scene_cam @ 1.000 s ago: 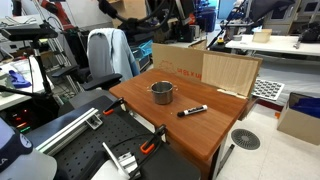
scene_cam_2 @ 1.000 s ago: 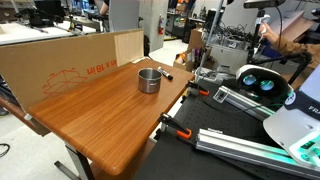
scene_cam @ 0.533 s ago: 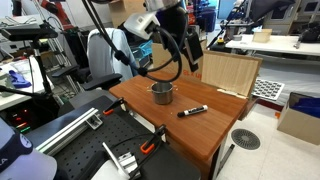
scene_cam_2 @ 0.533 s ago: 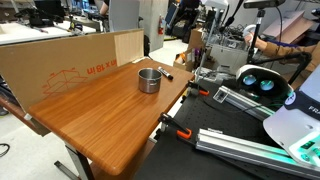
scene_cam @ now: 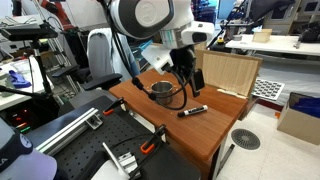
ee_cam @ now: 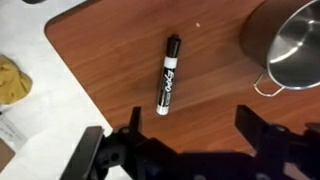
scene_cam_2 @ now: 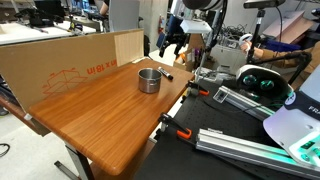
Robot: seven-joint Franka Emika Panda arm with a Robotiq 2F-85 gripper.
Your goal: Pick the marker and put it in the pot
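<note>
The marker [ee_cam: 167, 76] is a slim black pen with a white label; it lies flat on the wooden table, and it also shows in both exterior views [scene_cam: 192, 110] [scene_cam_2: 165, 74]. The steel pot [ee_cam: 290, 45] stands upright to its side, also seen in both exterior views [scene_cam: 162, 92] [scene_cam_2: 149, 79]. My gripper [ee_cam: 190, 120] is open and empty. It hovers above the table over the marker [scene_cam: 190, 78], with the pen lying between and just beyond the fingertips in the wrist view.
A cardboard panel [scene_cam: 230, 72] stands along the table's back edge. The table edge and grey floor [ee_cam: 30, 60] lie close to the marker. Clamps [scene_cam_2: 178, 128] and metal rails [scene_cam_2: 240, 145] sit at the table's end.
The arm has come down over the table. It was already partly in view a second ago, high above the pot half a second ago, and now hangs over the marker.
</note>
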